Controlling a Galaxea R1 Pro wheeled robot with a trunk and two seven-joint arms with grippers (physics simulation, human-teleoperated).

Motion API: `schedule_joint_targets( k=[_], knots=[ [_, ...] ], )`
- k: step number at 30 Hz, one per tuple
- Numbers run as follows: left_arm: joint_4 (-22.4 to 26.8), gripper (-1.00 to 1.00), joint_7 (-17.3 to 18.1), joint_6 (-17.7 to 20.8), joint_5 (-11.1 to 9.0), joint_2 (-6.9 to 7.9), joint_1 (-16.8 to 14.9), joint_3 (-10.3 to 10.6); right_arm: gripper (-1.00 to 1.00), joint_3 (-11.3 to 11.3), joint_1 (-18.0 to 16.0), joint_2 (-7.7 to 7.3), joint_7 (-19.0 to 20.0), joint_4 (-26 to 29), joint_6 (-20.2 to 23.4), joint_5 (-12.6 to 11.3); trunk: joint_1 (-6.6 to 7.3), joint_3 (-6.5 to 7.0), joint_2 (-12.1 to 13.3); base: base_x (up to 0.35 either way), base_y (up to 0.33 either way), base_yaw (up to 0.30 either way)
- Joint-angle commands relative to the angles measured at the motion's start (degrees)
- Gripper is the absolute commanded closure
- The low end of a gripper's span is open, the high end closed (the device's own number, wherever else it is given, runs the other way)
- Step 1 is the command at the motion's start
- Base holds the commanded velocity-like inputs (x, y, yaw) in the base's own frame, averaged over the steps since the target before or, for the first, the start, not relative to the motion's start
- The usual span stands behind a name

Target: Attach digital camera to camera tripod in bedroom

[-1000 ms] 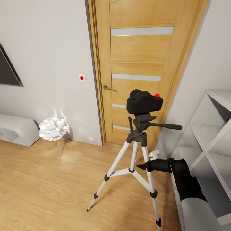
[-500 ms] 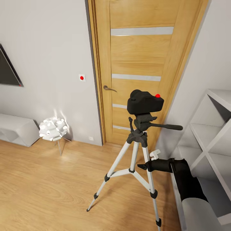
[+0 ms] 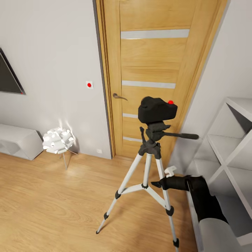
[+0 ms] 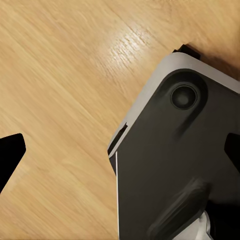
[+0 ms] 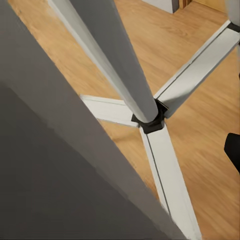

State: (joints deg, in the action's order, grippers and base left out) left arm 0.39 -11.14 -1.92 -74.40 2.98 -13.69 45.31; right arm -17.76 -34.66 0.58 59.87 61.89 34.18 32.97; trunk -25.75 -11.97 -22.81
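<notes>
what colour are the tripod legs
Silver-white with black joints on the tripod legs; the head view shows them best.

- I see the digital camera (image 3: 156, 110) in matte black, one bright red dot on top.
- The camera tripod (image 3: 147, 175) shows silver-white legs with black joints, feet, head and pan bar.
- The door (image 3: 154, 73) is honey oak crossed by pale frosted stripes.
- Walls (image 3: 52, 63) read pale grey; the floor (image 3: 52, 203) is light wood planks.
- The lamp (image 3: 58, 140) glows white.
- My right arm (image 3: 203, 199) is black, then grey.
</notes>
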Motion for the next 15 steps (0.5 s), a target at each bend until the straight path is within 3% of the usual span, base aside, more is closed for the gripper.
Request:
schedule_joint_targets(
  k=[1,15],
  knots=[
    [0.0,-1.0,-0.2,-0.1,-0.5,0.01,0.0,0.5,-1.0,-0.2,0.0,0.39,0.1,0.1,0.3,0.4,-0.03,-0.11,-0.1,0.0,0.0,0.0],
    [0.0,-1.0,-0.2,-0.1,-0.5,0.0,0.0,0.5,-1.0,-0.1,0.1,1.1,-2.5,0.5,0.1,0.7,-0.03,-0.11,-0.1,0.0,0.0,0.0]
  ],
)
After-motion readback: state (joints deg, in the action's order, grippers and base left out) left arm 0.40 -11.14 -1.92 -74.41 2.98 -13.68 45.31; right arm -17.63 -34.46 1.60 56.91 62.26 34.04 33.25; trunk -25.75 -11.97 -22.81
